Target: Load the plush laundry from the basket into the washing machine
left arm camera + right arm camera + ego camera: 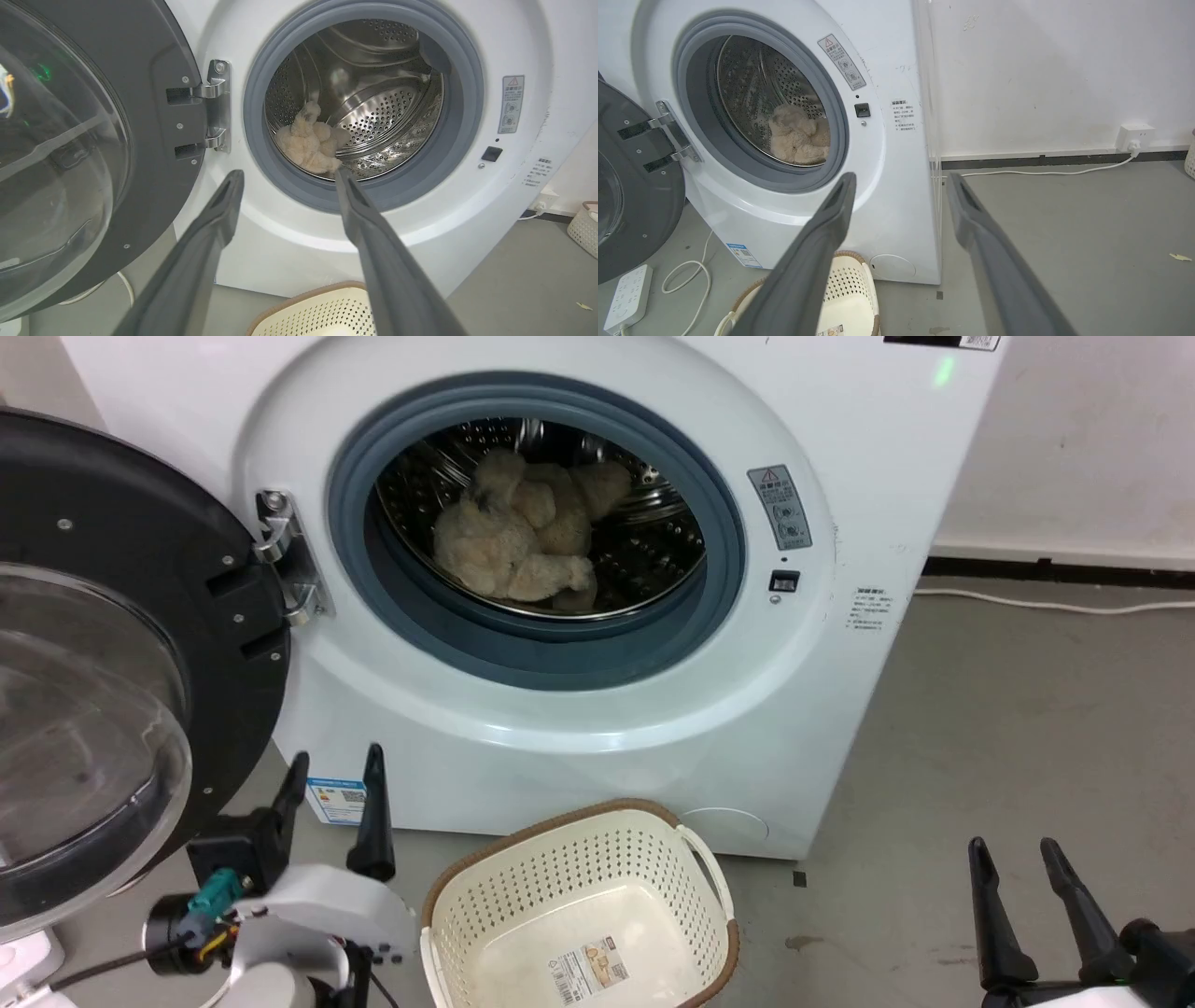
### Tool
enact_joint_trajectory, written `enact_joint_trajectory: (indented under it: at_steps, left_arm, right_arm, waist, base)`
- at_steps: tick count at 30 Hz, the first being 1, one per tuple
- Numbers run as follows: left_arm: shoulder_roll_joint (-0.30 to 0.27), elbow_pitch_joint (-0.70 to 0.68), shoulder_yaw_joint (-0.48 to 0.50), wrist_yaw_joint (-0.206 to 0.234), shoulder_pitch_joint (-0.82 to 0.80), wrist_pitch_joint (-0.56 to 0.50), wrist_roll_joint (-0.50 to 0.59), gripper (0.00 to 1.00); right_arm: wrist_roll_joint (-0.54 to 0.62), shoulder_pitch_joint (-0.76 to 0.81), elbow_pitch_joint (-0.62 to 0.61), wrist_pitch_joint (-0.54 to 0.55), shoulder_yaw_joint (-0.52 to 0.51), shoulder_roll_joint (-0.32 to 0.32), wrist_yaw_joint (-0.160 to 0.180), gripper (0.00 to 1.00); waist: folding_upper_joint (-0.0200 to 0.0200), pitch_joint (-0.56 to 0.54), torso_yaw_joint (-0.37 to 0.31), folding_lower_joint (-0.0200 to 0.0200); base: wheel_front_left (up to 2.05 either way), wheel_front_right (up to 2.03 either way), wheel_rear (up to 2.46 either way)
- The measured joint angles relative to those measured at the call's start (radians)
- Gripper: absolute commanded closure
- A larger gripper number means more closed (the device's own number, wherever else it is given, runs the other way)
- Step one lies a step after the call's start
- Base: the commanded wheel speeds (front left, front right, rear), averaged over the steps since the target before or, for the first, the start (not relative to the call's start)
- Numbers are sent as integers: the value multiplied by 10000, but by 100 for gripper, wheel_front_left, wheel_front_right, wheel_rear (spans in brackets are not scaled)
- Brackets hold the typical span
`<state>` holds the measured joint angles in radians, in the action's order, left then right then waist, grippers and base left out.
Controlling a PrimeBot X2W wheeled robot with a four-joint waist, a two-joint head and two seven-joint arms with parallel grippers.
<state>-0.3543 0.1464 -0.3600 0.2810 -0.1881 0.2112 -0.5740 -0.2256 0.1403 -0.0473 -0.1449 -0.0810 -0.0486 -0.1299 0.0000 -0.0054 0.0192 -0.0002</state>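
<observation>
Plush (523, 537): laid inside washer (868, 476).
Basket (579, 868): set before washer; barcode sticker (588, 971) inside.
Left gripper (336, 753): spread, empty.
Right gripper (1013, 845): spread, empty.

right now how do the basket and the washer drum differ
The basket is cream plastic with a brown rim; the drum is shiny steel. The basket holds no laundry; the drum holds the plush toy. The basket opens upward on the floor; the drum opens forward. Both are perforated.
</observation>
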Motion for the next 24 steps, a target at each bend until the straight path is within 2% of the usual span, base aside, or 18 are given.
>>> enact_joint_trajectory:
  at_steps: [11,24]
  left_arm:
    - [-169,-483,-178,21,738,-433,-121,0]
    - [-552,-892,-92,-174,1292,-286,-416,0]
  right_arm:
    - [316,186,-510,556,-48,2,0,0]
    - [313,410,-474,639,132,2,0,0]
  waist:
    - [0,-150,105,2]
    - [0,-174,153,2]
  base:
    - [0,0,0]
    - [0,0,0]
